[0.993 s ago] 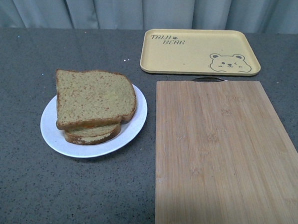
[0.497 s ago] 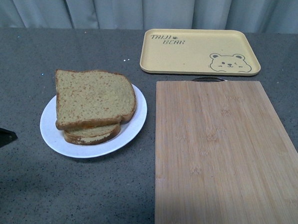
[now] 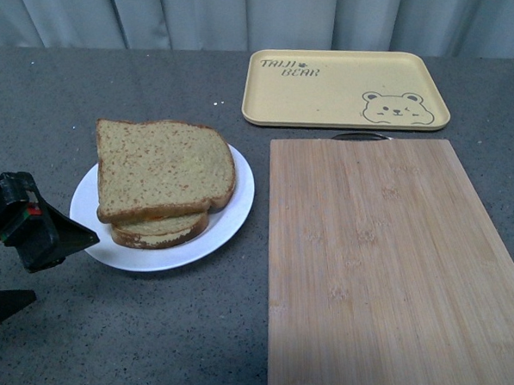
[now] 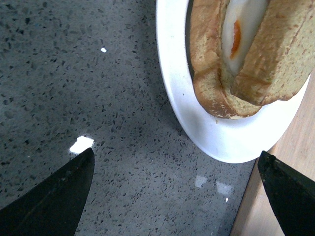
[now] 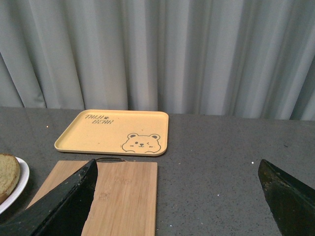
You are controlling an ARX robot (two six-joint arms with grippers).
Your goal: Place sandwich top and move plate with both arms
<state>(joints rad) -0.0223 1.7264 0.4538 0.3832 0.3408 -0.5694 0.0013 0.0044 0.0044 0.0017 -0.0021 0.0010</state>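
Grey counter [image 3: 118,338], left gripper [image 3: 67,266] arrived — beside plate [image 3: 240,193]

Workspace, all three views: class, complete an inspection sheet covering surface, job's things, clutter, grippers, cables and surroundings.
Surface: dark speckled table, a few white specks.
Job's things: sandwich top covers the egg and lower bread, all on the plate.
Clutter: yellow tray and wooden board, right of the plate.
Grippers: left gripper open, by the plate's rim; right gripper open, holding nothing.
Cables: nothing seen.
Surroundings: grey curtain behind the table.
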